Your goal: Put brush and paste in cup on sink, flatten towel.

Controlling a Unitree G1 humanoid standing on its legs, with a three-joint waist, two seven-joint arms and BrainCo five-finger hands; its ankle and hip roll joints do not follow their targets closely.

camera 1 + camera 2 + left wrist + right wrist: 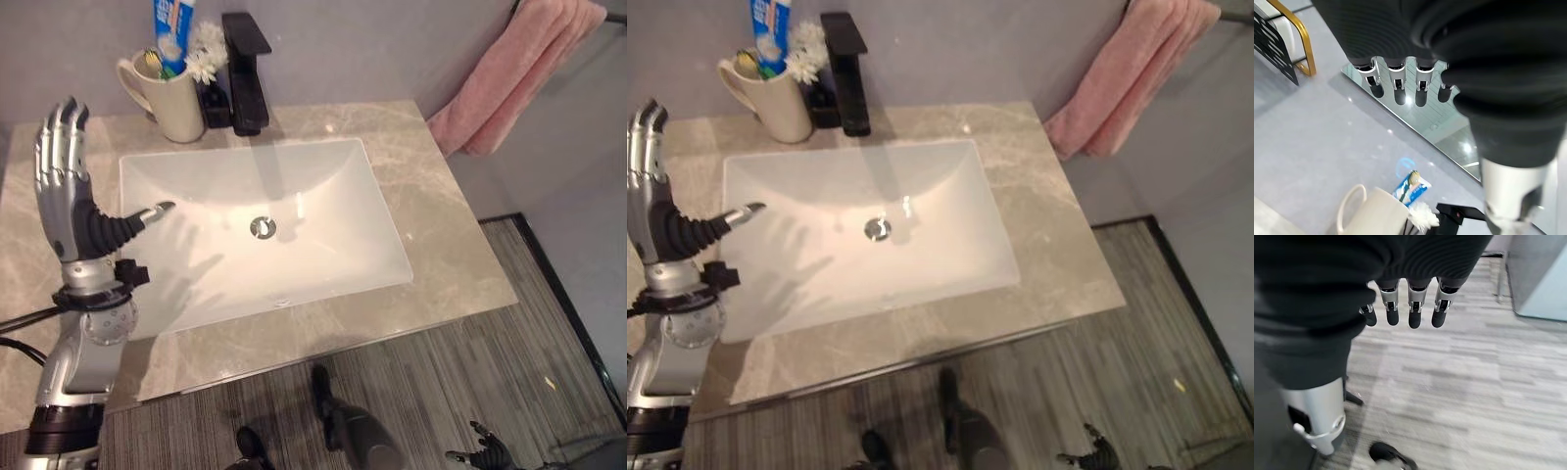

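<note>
A cream cup (174,100) stands at the back left corner of the marble counter (446,240), just beside the black faucet (245,70), with the blue-and-white paste tube (172,34) upright in it and what looks like the brush head (152,61) poking above its rim. A small bunch of white flowers (204,54) sits between cup and faucet. That half of the job appears finished. The white basin (323,186) set into the counter lies bare around its drain.

The robot's left hand (69,186) is raised above the counter's left edge, fingers straight and thumb stretched out toward the basin, holding nothing. Its right hand (1400,303) hangs low over the grey striped floor (1474,396), fingers relaxed and likewise empty.

Off the counter's back right corner, the pink towel (514,73) droops bunched and folded from a wall rail; flattening it seems to be the work left.
</note>
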